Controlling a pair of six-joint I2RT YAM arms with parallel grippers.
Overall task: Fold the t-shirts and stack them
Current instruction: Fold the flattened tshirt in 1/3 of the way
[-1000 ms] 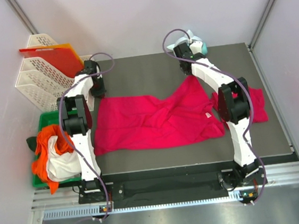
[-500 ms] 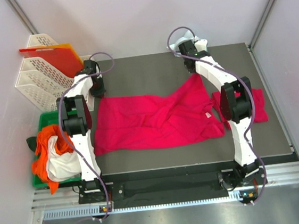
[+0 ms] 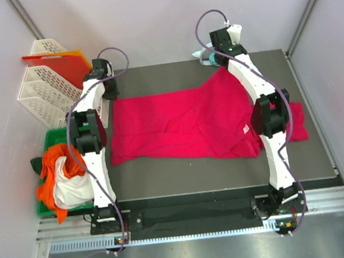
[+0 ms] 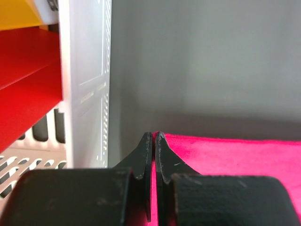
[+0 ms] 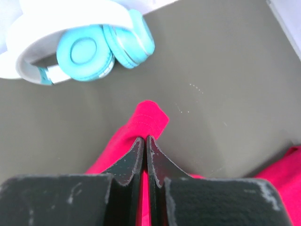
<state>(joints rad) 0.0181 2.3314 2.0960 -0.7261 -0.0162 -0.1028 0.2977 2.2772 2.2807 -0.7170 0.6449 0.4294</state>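
Light: bright, even and diffuse, falling from overhead; the pale walls read near white.
Shadows: faint, soft-edged, lying on the desk (image 3: 173, 79) close under the arms.
Overhead view: sharp throughout. The corner posts (image 3: 310, 9) slant with wide-angle perspective. The metal strip (image 3: 203, 249) along the near edge has a dull sheen.
Left wrist view: the left claw (image 4: 154, 136) is dark and blurred up close. The shirt (image 4: 235, 160) and the white tray rack (image 4: 87, 94) are soft.
Right wrist view: the right claw (image 5: 145, 140) is blurred. The white band of the headphones (image 5: 70, 47) is blown out. The desk specks are crisp.
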